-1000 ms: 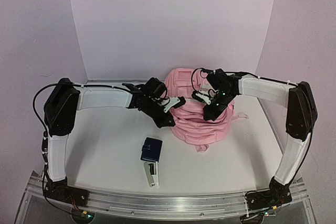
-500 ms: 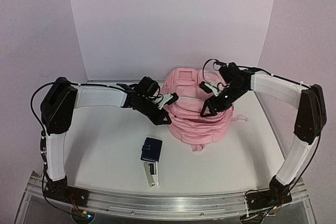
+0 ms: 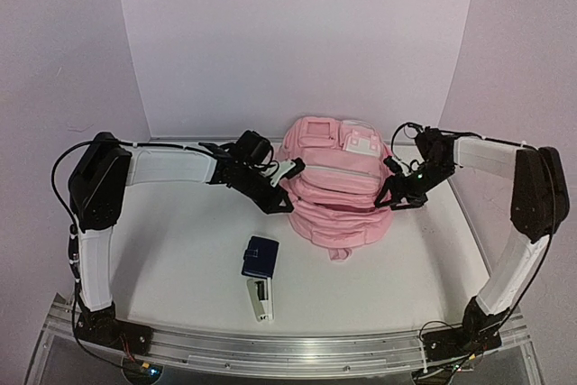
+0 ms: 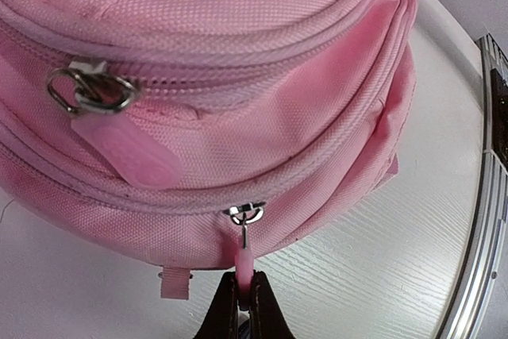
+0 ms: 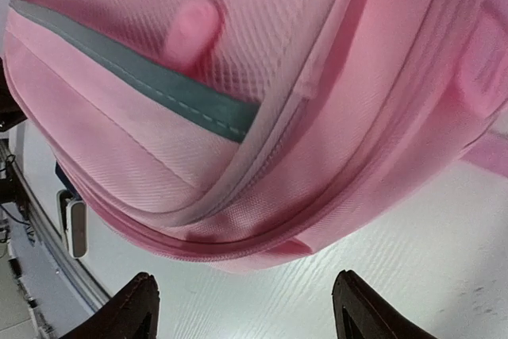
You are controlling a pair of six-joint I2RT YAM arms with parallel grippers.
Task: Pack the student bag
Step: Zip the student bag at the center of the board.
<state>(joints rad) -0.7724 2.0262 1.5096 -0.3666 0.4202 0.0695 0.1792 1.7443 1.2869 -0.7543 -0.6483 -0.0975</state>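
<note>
The student bag (image 3: 335,188), a large soft pink backpack, lies at the back of the table. My left gripper (image 3: 283,202) is at its left edge. In the left wrist view that gripper (image 4: 245,295) is shut on a small pink zip pull (image 4: 244,263) hanging from a metal slider (image 4: 246,213) on the bag's lowest zip. A second slider with a wide pink tab (image 4: 89,91) sits higher up. My right gripper (image 3: 398,200) stands open just off the bag's right side. In the right wrist view its fingers (image 5: 139,307) are spread wide over bare table, clear of the bag (image 5: 238,117).
A dark blue box (image 3: 261,257) and a white stapler-like item (image 3: 260,299) lie on the table in front of the bag, between the arms. A metal rail (image 3: 297,349) runs along the near edge. Plain walls close in the back and both sides.
My right gripper has opened and moved across to the bag's right side. The bag has kept about the same shape. My left gripper keeps its hold on the zip pull.
</note>
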